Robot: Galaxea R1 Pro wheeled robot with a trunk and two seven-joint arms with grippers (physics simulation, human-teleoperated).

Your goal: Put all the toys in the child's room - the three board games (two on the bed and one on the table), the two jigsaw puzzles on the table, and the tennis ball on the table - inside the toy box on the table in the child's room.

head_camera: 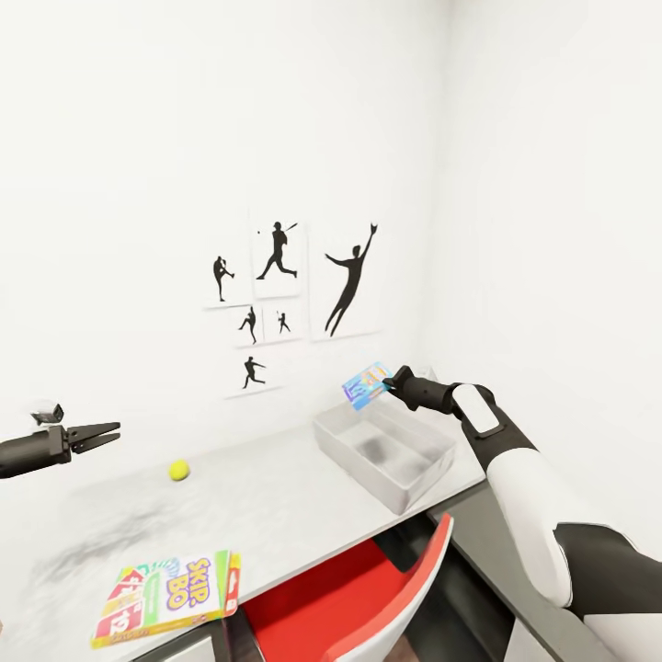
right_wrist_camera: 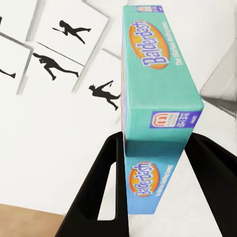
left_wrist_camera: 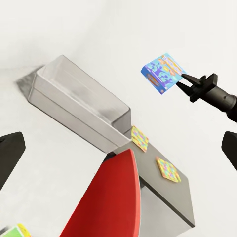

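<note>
My right gripper (head_camera: pixel 392 381) is shut on a teal-blue Balderdash board game (head_camera: pixel 366 384), held in the air just above the far end of the grey toy box (head_camera: pixel 360 465). The right wrist view has the game (right_wrist_camera: pixel 158 64) clamped between both fingers (right_wrist_camera: pixel 98 187). A yellow tennis ball (head_camera: pixel 179 471) lies on the table, with my left gripper (head_camera: pixel 112 432) hovering to its left, open and holding nothing. A Skip-Bo board game (head_camera: pixel 170 593) rests at the table's front edge. Two colourful jigsaw puzzles (left_wrist_camera: pixel 140 138) (left_wrist_camera: pixel 167 170) lie on the grey surface beside the toy box (left_wrist_camera: pixel 64 106).
A red chair (head_camera: pixel 368 598) is pushed under the table's front edge, below the toy box. The white table (head_camera: pixel 276 506) stands in a corner, against a wall with black silhouette posters (head_camera: pixel 276 303). A side wall rises close on the right.
</note>
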